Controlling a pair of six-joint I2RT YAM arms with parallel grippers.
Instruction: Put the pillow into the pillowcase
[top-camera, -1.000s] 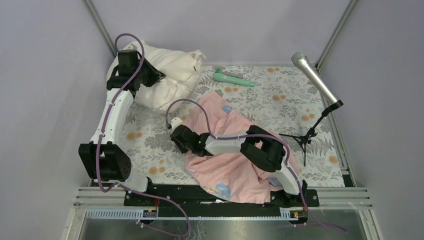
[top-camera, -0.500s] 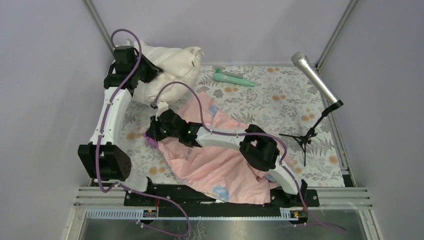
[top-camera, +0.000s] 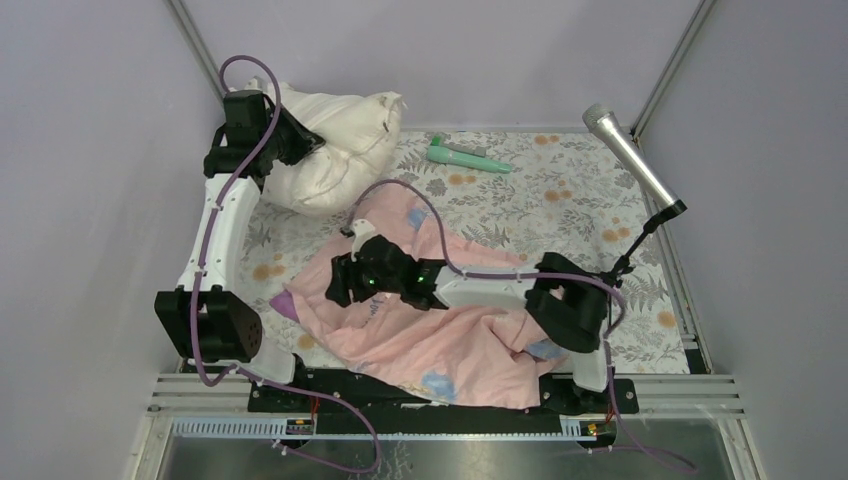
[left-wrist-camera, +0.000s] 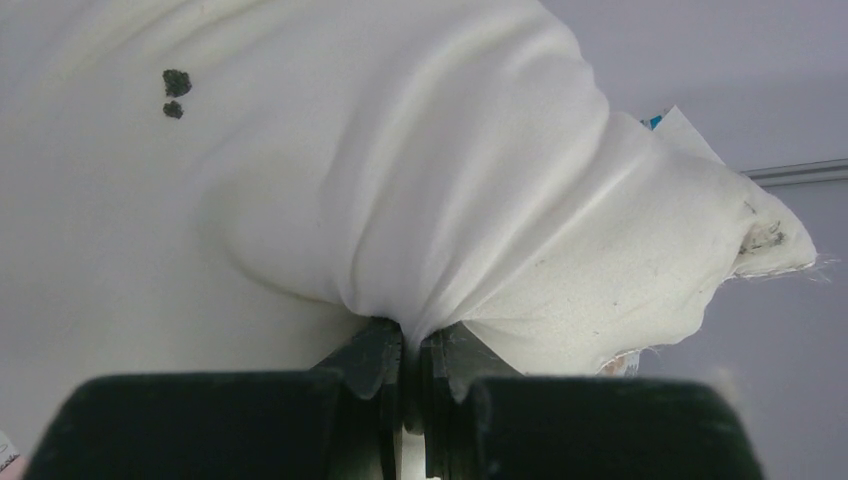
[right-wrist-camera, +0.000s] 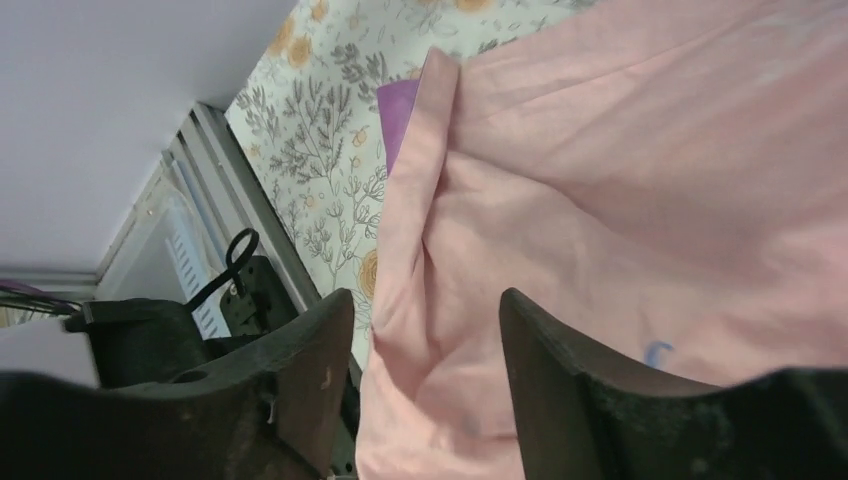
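Left tool (left-wrist-camera: 412, 345): is pressing its two fingers together on a pinched fold of the pillow (left-wrist-camera: 400, 150), with the cover gathering into creases right at the tips.

Pillow place: is sitting bunched in the upper left of the top view, against the back corner, wholly outside the pillowcase (top-camera: 450, 340) and right next to it.

Right tool (right-wrist-camera: 425, 310): is hovering with its fingers spread over the left edge of the pink fabric. A fold is lying in the gap below them, but nothing seems to be gripped.

Pillowcase place: is lying crumpled across the lower middle of the top view on the floral surface (top-camera: 560, 200), partly under the right arm.

What is changing: a second ago the fabric was heaped near the centre. Half a second ago the right tool was reaching further left across it. Now the sheet is stretching toward the lower left, with a purple lining corner (right-wrist-camera: 400, 110) peeking out at that end. The pillow is shifting only slightly, upward in the top view.

Meaning for the task: judging by the lining, the mouth is probably facing left now, toward the pillow side. The insertion is not yet starting.

Next move, as a guess: one layer of that edge is needing a firm pinch and a lift, so the mouth is gaping before the pillow is coming over.

Risk: both layers are likely to get pinched together, keeping the mouth closed.
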